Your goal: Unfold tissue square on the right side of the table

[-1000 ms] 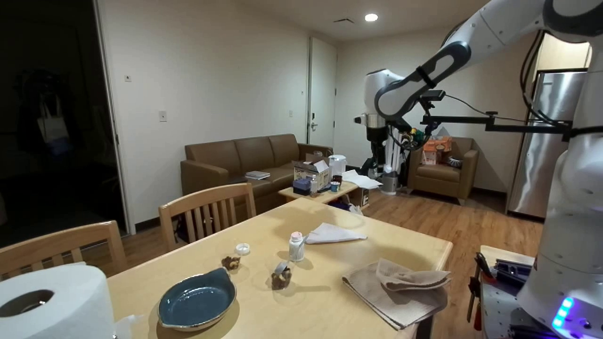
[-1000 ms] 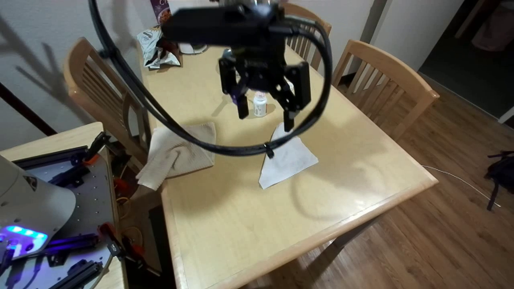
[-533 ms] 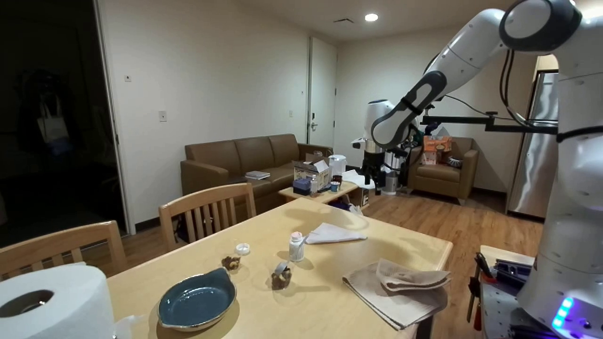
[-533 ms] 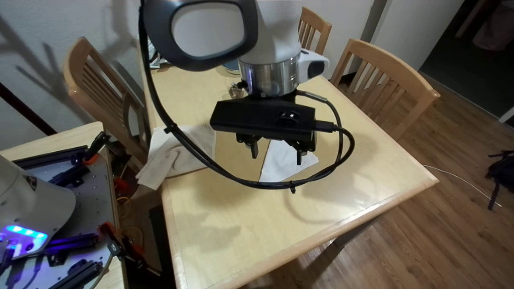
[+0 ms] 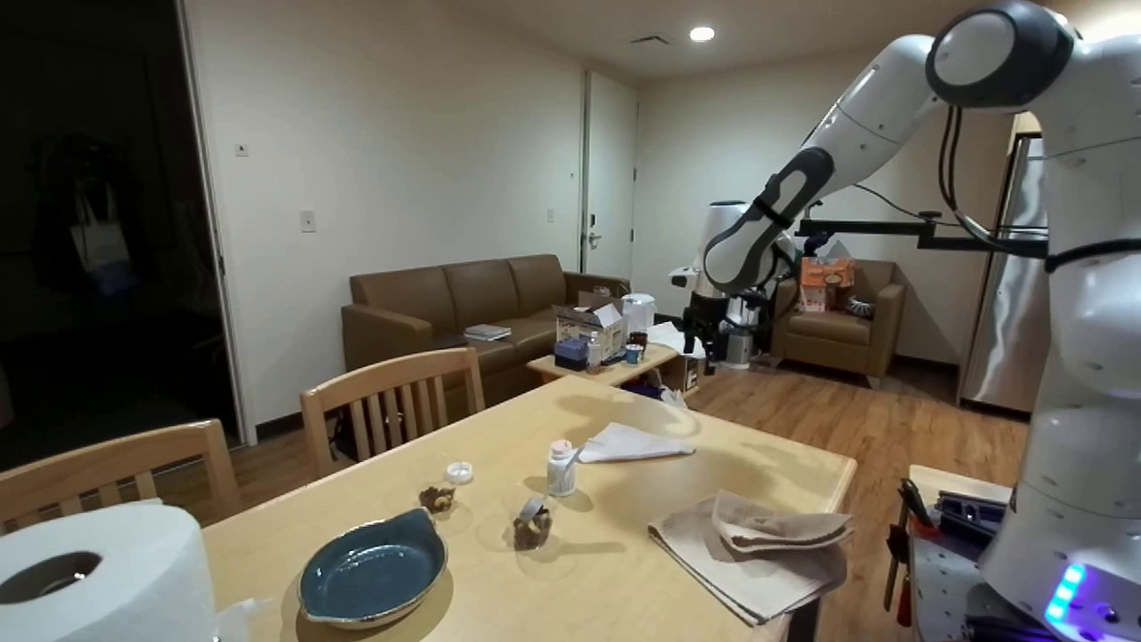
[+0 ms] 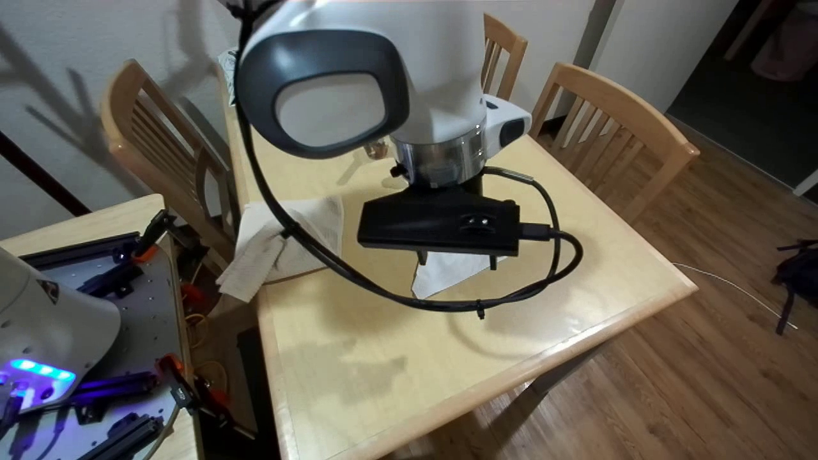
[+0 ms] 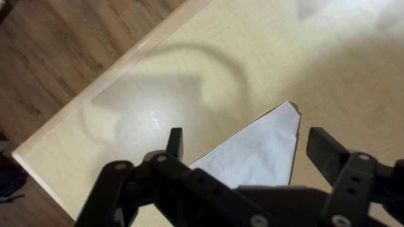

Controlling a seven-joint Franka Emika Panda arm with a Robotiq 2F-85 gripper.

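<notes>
White tissue (image 7: 258, 151), one; fingers (image 7: 326, 156) apart, two.

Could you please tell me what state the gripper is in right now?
Gripper: open, holding nothing; the white tissue lies on the table.

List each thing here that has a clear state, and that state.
Gripper: open, holding nothing
Tissue: folded, roughly triangular
Cloth: partly folded, overhanging the table
Bottle: upright
Dish: right way up
Roll: standing on end
Door: seems shut
Box: flaps open
Ceiling light: on
Base light: lit blue
</notes>
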